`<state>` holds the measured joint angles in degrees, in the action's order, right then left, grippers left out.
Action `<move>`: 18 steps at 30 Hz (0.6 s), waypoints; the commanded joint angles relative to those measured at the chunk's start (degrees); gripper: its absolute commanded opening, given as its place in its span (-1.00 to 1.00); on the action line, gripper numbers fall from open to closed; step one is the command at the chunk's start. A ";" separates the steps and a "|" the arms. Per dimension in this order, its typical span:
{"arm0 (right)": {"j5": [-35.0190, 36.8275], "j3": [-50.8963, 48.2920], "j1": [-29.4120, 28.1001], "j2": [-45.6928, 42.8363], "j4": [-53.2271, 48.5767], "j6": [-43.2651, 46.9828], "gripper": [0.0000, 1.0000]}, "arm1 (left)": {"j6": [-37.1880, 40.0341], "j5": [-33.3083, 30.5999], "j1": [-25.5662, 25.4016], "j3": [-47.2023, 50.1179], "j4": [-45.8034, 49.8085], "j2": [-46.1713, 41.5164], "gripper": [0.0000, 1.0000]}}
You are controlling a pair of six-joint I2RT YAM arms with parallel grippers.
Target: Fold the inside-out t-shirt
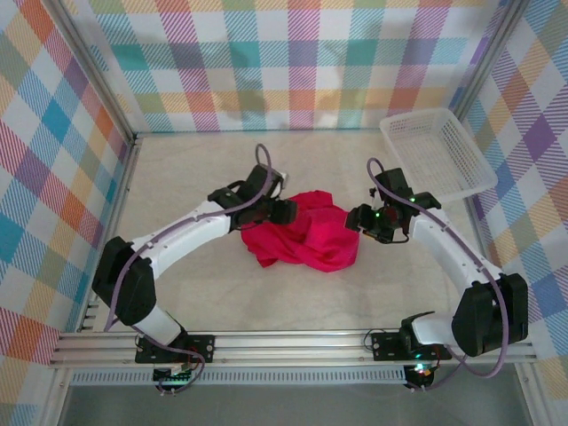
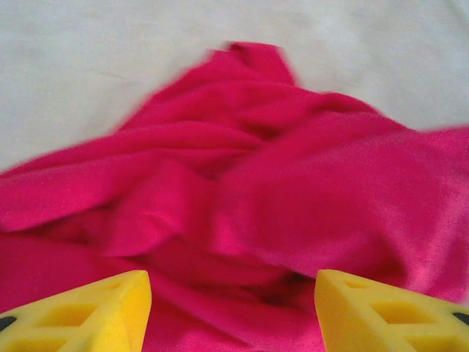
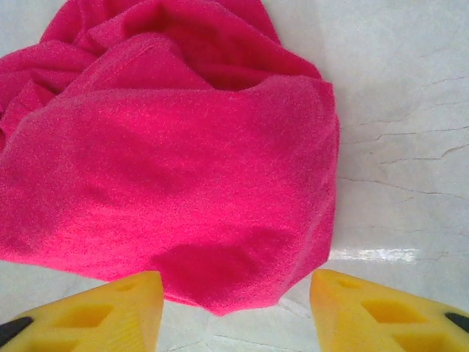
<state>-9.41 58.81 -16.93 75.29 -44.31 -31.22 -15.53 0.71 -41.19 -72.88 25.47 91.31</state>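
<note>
The crimson-red t-shirt point(image 1: 306, 232) lies crumpled in a heap at the middle of the table, not spread out. My left gripper point(image 1: 286, 211) is at the heap's upper left edge, open, its yellow fingers point(image 2: 88, 312) wide apart over bunched folds of the t-shirt point(image 2: 242, 198). My right gripper point(image 1: 358, 219) is at the heap's right edge, also open. Its yellow fingertips point(image 3: 381, 312) straddle the rounded near end of the t-shirt point(image 3: 176, 169) well above the table, gripping nothing. No white tag is visible.
A white mesh basket point(image 1: 437, 153) stands at the back right corner, tilted against the checkered wall. The pale table surface point(image 1: 195, 169) surrounds the heap. An aluminium rail point(image 1: 293, 342) runs along the near edge by the arm bases.
</note>
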 commanded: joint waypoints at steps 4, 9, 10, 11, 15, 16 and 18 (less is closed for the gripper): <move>1.28 -0.25 0.36 -0.71 -0.07 -0.24 0.38 | -2.62 11.51 -3.52 -1.15 -9.04 9.14 0.25; -0.78 -2.06 0.44 -0.88 2.10 -0.68 0.54 | -2.73 14.01 -3.69 -7.54 -6.21 15.98 -0.33; -1.40 -2.11 0.44 -0.40 2.71 -0.81 0.55 | -2.35 13.77 -3.72 -9.25 -4.29 16.33 -0.63; -2.30 -2.06 0.42 0.29 3.48 -1.09 0.56 | -1.70 12.90 -3.72 -11.79 -1.18 16.23 -0.92; -6.64 -3.23 0.45 4.25 10.80 -3.59 0.56 | 0.53 8.87 -3.72 -23.66 10.26 13.31 -1.00; -7.14 -3.34 0.49 5.67 13.21 -4.54 0.53 | 0.83 8.78 -3.72 -26.62 11.97 12.67 -1.00; -7.55 -2.99 0.43 9.56 19.13 -7.91 0.28 | 0.51 8.44 -3.72 -34.10 16.25 11.65 -1.00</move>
<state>-13.91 56.36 -16.82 80.90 -34.54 -34.46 -16.43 10.39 -44.64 -98.00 33.58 108.81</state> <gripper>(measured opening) 0.708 0.052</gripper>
